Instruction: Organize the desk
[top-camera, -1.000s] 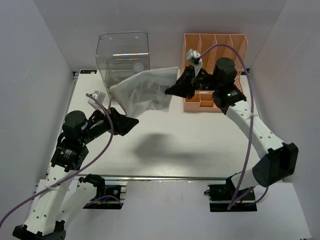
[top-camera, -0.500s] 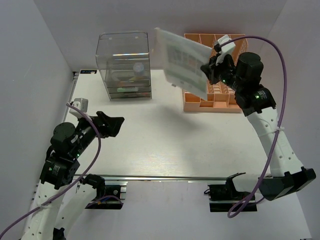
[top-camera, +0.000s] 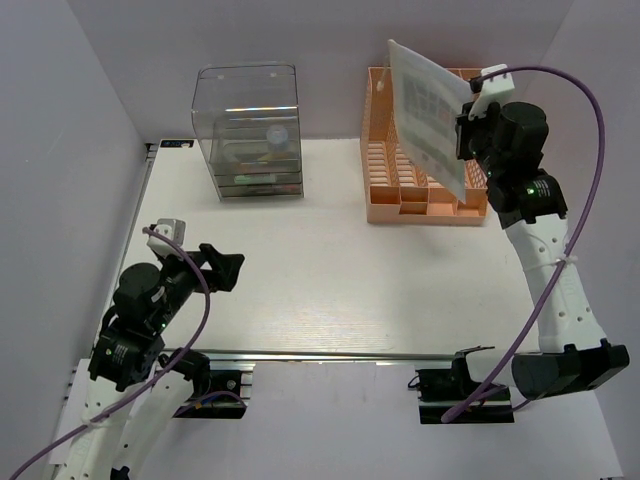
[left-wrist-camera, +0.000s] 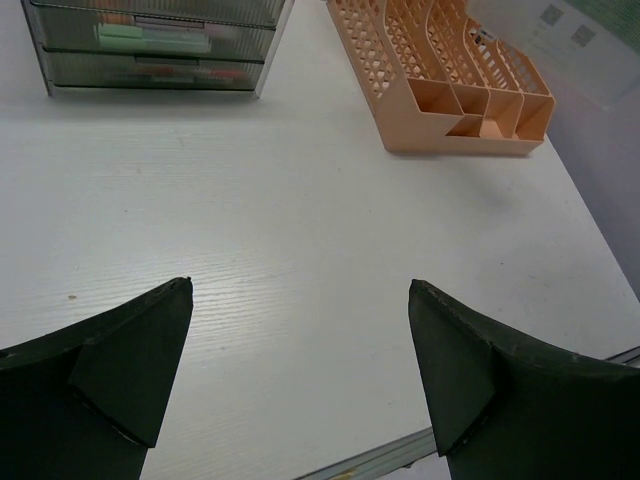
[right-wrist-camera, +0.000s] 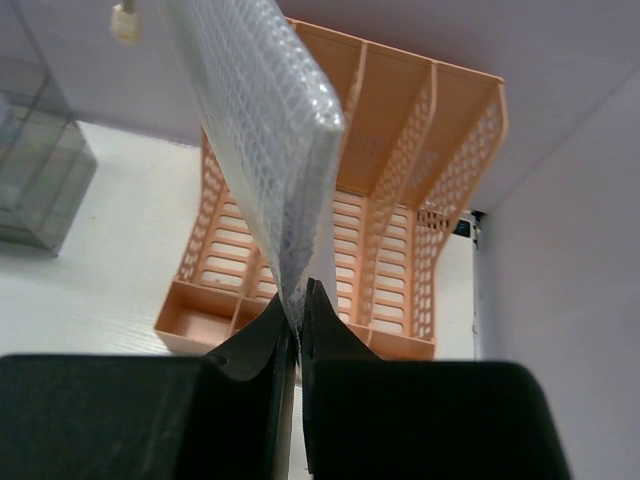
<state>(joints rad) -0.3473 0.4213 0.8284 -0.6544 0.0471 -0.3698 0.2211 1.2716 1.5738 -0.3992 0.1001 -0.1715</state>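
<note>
The desk (top-camera: 330, 280) is a white ribbed tabletop with a metal rail at its front edge. My right gripper (top-camera: 462, 140) is shut on the edge of a translucent mesh document pouch (top-camera: 425, 115) and holds it tilted in the air over the orange file rack (top-camera: 425, 200). In the right wrist view the pouch (right-wrist-camera: 265, 150) rises from the closed jaws above the rack (right-wrist-camera: 390, 240). My left gripper (top-camera: 228, 268) is open and empty, high over the desk's front left (left-wrist-camera: 300, 300).
A clear drawer box (top-camera: 248, 130) with coloured items in its drawers stands at the back left, also in the left wrist view (left-wrist-camera: 150, 45). White walls enclose the desk on the left, back and right.
My right gripper held the pouch in the air near the drawer box and carried it right and back, over the file rack. My left arm drew back toward the front left.
</note>
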